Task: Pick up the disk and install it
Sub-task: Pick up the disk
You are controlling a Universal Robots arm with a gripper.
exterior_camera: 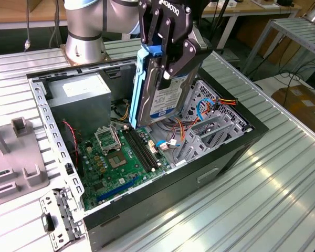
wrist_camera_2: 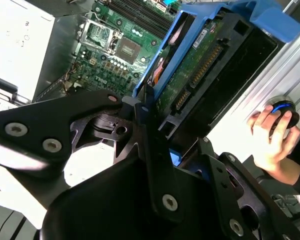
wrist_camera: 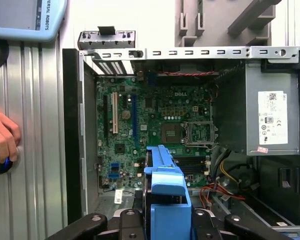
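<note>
At the exterior view's left, a grey fixture [exterior_camera: 21, 157] lay on the ribbed metal table [exterior_camera: 262, 199], just beside the open computer case [exterior_camera: 52, 142]. Inside the case, at its far left, sat the grey power supply box [exterior_camera: 79, 100] with a white sticker of fine print on top. The green motherboard [exterior_camera: 113, 157] lay nearer.

Over the case's middle, the gripper [exterior_camera: 161, 65], its black body marked with white lettering, was clenched on the disk [exterior_camera: 165, 100]. It held the disk upright on edge above the open case, between the power supply box and the drive cage [exterior_camera: 210, 134]. The disk's white label with a blue band faced the exterior view's right, and a blue rail ran up its left edge. Orange and red cables [exterior_camera: 223, 100] crossed just beyond the cage.

In both wrist views a person's hand [wrist_camera: 2, 140] [wrist_camera_2: 270, 132] rested on a blue-topped knob outside the case.
</note>
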